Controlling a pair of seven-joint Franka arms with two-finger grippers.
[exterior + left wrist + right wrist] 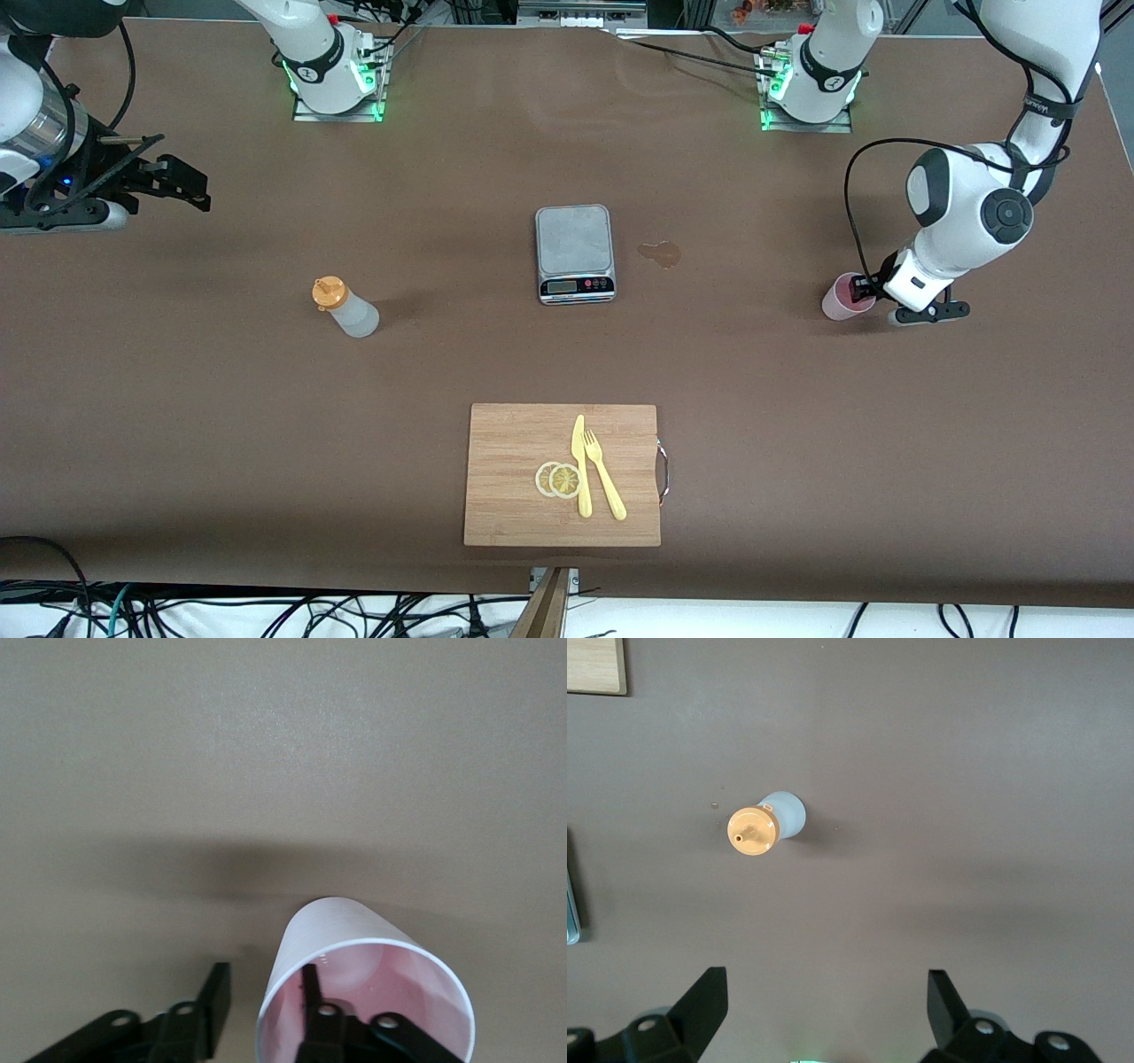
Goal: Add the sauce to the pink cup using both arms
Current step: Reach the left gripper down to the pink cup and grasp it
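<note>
The pink cup (837, 299) stands upright on the brown table toward the left arm's end. My left gripper (858, 291) is down at its rim. In the left wrist view the cup (337, 930) has one finger (310, 992) inside against its wall and the other finger (215, 992) outside, a gap away; the left gripper (264, 973) is open astride the wall. The sauce bottle (347, 308), whitish with an orange cap, stands toward the right arm's end. My right gripper (190, 184) hangs open above the table's end, well away from the bottle (766, 824), with nothing in the right gripper (828, 979).
A grey kitchen scale (574, 252) sits mid-table with a small wet blotch (660, 253) beside it. Nearer the front camera lies a wooden cutting board (496, 478) carrying lemon slices (559, 479), a yellow knife (580, 465) and fork (604, 483).
</note>
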